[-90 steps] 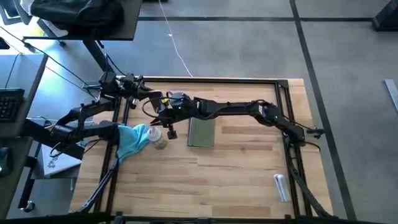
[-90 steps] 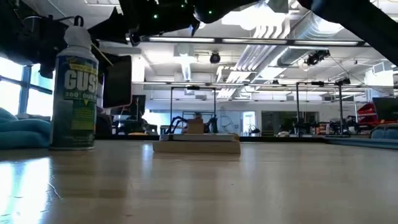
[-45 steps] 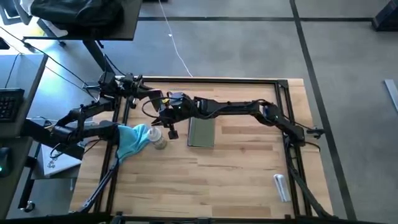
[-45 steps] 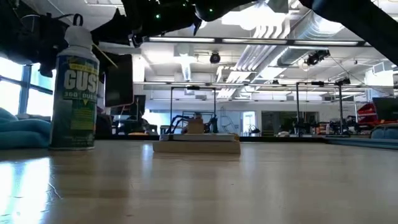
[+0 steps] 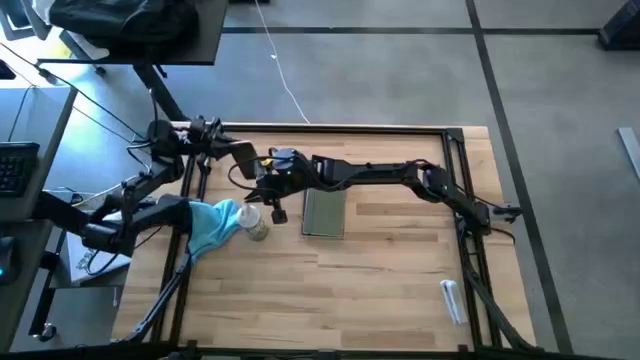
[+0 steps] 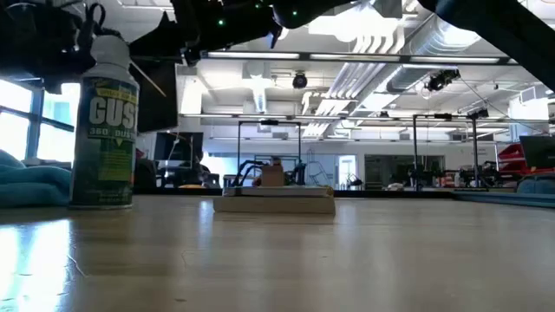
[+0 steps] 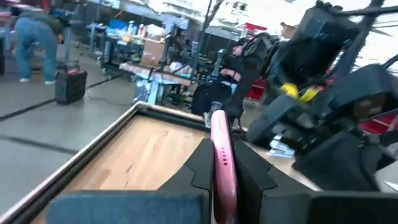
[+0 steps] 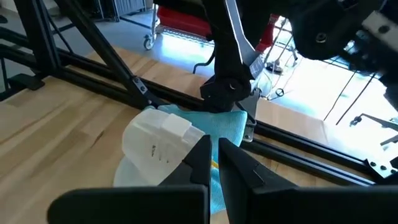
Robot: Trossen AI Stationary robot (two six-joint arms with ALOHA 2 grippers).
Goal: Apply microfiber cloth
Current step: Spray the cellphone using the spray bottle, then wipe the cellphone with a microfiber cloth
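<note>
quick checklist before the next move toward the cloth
1. Microfiber cloth free: ok, bunched at the table's left edge, no claw on it.
2. Left claw grip on pink phone: ok, shut on it.
3. Right claw empty: ok.
4. Path to cloth: not ok, white-capped can stands right beside it, close to the right claw.
5. Book lying flat: ok.

The bench (image 5: 380,270) is seen straight down from overhead, both arms included. The low cam sits at bench level, facing the room, with the can (image 6: 104,121) looming close. Each wrist cam is aimed past its own fingers. The can (image 5: 256,222) is shared by both fixed views.
</note>
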